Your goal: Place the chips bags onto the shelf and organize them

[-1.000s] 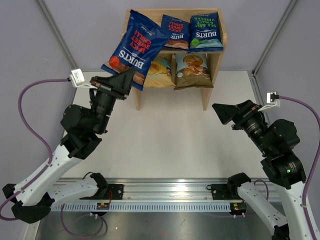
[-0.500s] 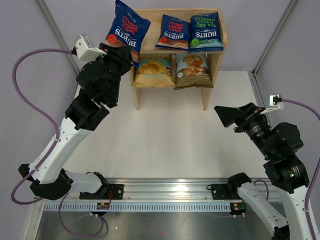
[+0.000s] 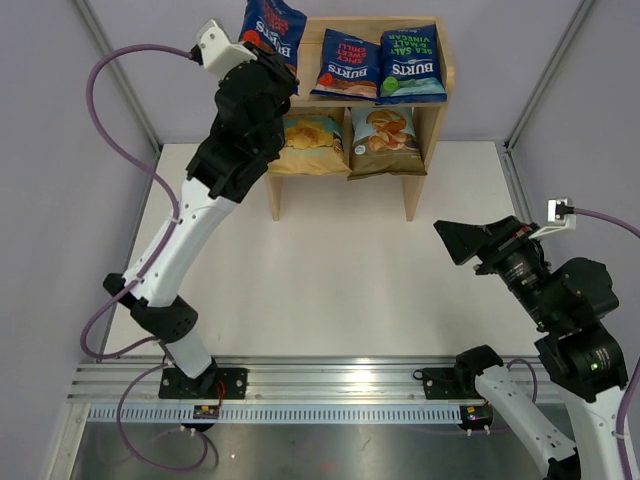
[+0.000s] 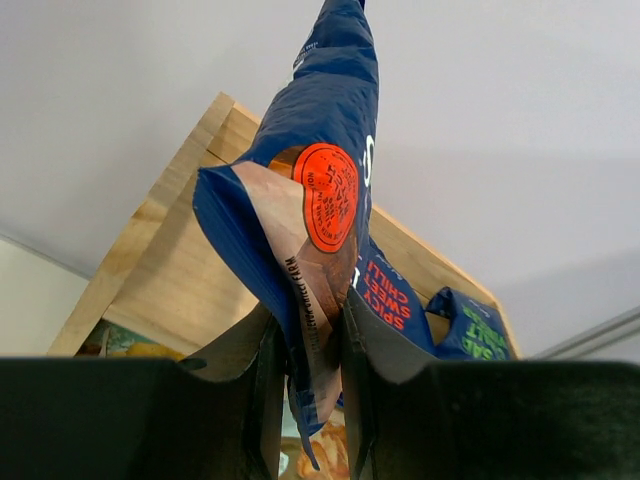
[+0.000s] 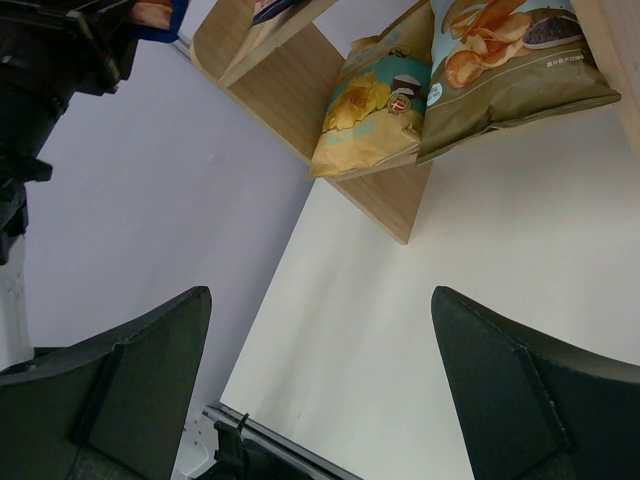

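1. Your left pincer (image 4: 308, 340) is clamped on the lower seam of a dark-blue Burts bag (image 4: 320, 200). The two fingers (image 4: 265, 390) press the crumpled foil from either side.
2. That bag stands up from the pincer, round red-orange sticker facing the wrist camera. In the top view it (image 3: 272, 22) sits high at the left end of the shelf (image 3: 432, 110), over the top tier's left corner. You cannot tell whether it touches the wood.
3. The left arm is stretched far forward and up, with its pincer (image 3: 262, 60) just beside the shelf's left side panel.
4. On the top tier, right of the held bag, a red-lettered bag (image 3: 344, 65) and a green-lettered bag (image 3: 411, 65) lean side by side, filling the middle and right.
5. On the lower tier a yellow bag (image 3: 308, 145) lies on the left and a brown bag (image 3: 384, 140) on the right, edges touching.
6. Your right pincer (image 5: 320, 292) is spread wide with nothing between its fingers. It (image 3: 462, 240) hangs over the tabletop (image 3: 340, 270), well apart from the shelf and aimed towards it. Its wrist camera sees the yellow bag (image 5: 372, 105) and brown bag (image 5: 510, 60) from below.
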Controlling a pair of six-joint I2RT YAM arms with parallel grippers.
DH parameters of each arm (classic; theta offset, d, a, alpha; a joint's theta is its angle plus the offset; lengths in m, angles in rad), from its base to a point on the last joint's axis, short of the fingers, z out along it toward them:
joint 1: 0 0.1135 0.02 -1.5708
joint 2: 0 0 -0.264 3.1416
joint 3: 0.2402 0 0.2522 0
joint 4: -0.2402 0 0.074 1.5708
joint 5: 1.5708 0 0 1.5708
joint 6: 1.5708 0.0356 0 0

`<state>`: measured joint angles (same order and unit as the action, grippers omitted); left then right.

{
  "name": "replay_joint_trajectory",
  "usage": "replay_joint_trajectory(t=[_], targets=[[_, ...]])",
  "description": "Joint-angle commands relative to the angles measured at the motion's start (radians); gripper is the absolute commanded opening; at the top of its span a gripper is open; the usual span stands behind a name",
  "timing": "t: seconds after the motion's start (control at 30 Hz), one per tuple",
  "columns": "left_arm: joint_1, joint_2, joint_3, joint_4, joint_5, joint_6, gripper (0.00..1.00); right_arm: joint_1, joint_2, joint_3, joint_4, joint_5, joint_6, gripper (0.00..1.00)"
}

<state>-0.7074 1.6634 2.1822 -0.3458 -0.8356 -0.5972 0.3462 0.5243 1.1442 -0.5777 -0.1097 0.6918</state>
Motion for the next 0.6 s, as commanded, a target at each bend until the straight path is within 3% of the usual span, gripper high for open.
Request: replay_joint_trajectory(t=[0.0, 0.57], targets=[[0.028, 0.064, 0.111, 0.030, -0.027, 0.057, 0.11, 0.004, -0.020, 0.038, -0.005, -0.016, -0.012, 1.00], [0.112, 0.190, 0.134, -0.019, 0.167, -0.104, 0.12, 0.004, -0.086, 0.032, -0.027, -0.002, -0.006, 1.00]])
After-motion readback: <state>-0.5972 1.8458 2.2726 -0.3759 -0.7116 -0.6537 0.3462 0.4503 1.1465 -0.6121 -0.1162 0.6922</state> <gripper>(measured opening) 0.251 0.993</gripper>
